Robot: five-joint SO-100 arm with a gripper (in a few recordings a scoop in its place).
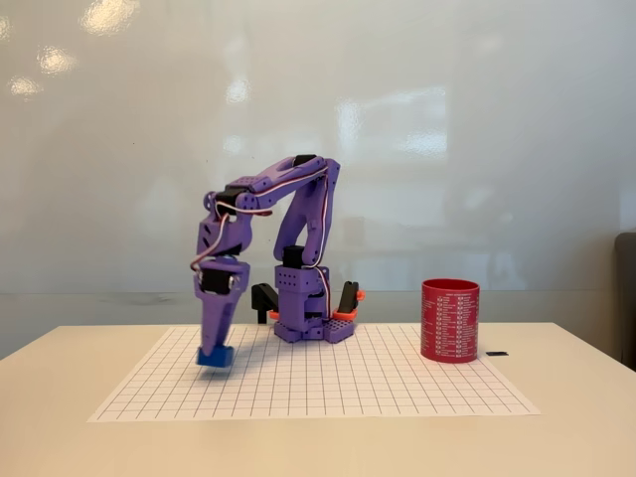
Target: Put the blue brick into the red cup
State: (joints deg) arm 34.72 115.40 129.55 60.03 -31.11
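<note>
One blue brick [215,356] sits pinched at the tip of the purple claw [216,350], which is closed on it and points down just above the gridded sheet [397,383] on the bench [576,417], well left of the red cup [450,319].

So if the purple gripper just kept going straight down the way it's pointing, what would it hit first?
The purple gripper points down and is shut on the small bright blue plastic brick. Straight on, the brick would probably meet the white gridded paper mat just below it first; the gap looks small, though depth is hard to judge.
</note>
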